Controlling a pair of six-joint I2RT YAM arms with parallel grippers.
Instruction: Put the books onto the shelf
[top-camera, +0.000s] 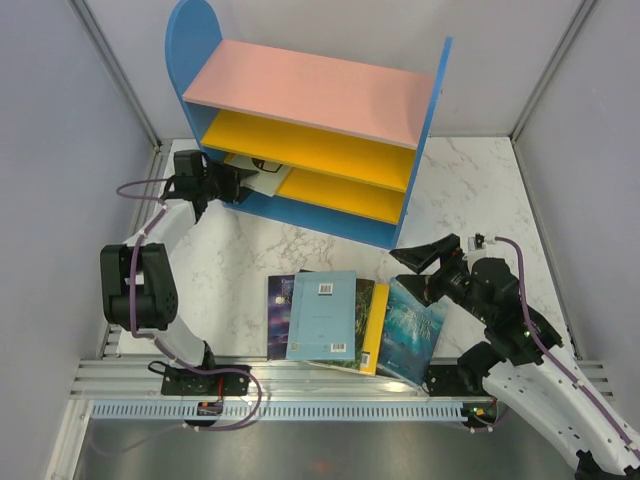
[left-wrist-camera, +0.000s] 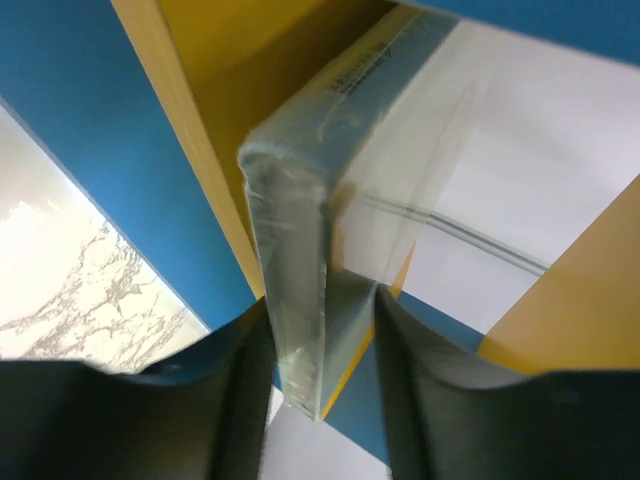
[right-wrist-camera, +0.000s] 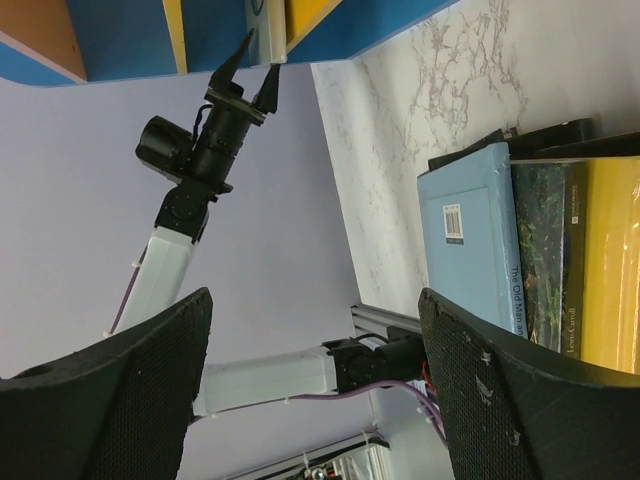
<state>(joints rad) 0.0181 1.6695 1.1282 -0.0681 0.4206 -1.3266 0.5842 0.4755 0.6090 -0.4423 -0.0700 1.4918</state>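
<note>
Sitting btwn left claw (left-wrist-camera: 320, 345) jaws: book (left-wrist-camera: 290, 230), on shelf (top-camera: 310, 90).

Looks along a thin, plastic-wrapped grey-green book (left-wrist-camera: 290, 250) lying between the dark fingers (left-wrist-camera: 235, 400) of the left end effector (left-wrist-camera: 318, 300) at 6 o'clock. Shows the shelf (left-wrist-camera: 90, 140): blue panel at 10, yellow-orange board (left-wrist-camera: 200, 120) toward 12; marbled surface (left-wrist-camera: 70, 270) at 8.

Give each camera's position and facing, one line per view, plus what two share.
Top external: above, behind the arm bases, looking down on the white marble table, blue-sided pink-topped shelf and light blue paperback; both arms show.
Left wrist: behind the left end effector, facing into the shelf; dark fingers flank a pale book.
Right wrist: behind the right end effector, facing the left arm; open fingers show.
Shared: top and right wrist both show that paperback.
</note>
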